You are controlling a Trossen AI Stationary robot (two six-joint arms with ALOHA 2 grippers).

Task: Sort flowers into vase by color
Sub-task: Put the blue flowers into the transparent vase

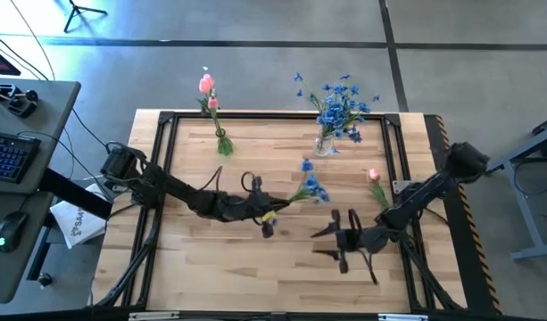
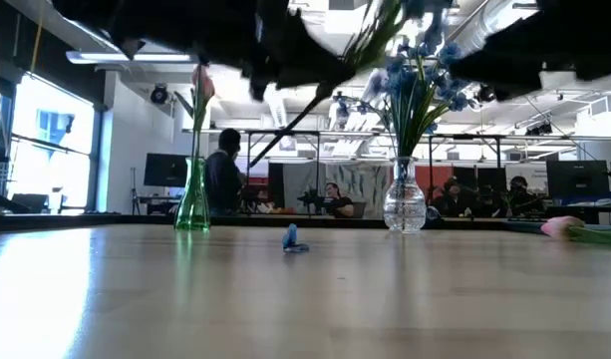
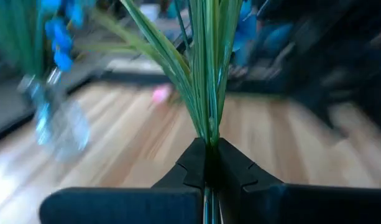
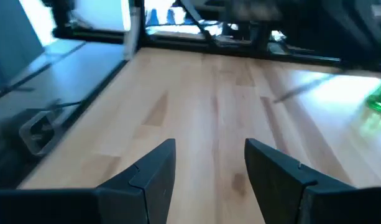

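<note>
My left gripper (image 1: 269,215) is over the middle of the table, shut on a blue-blossom spray (image 1: 312,187) whose blossoms point toward the clear vase. That clear vase (image 1: 325,143) stands near the far edge and holds several blue sprays (image 1: 341,107). A green vase (image 1: 224,143) to its left holds pink tulips (image 1: 207,86). One pink tulip (image 1: 375,178) lies flat on the table at the right. My right gripper (image 1: 340,241) hovers open near the table's right front, holding nothing. My left gripper pinches the spray's bundle of green stems (image 3: 209,134) between its two fingers, toward the lower end of the stems. The leaves and blossoms fan out beyond the fingertips. In the low view the spray (image 2: 370,35) is lifted clear of the table.
A small loose blue blossom (image 2: 293,239) lies on the table in front of the clear vase (image 2: 405,204). A black frame (image 1: 166,120) runs round the table. There is bare wood along the near edge. A desk with a keyboard stands left; people sit in the room behind.
</note>
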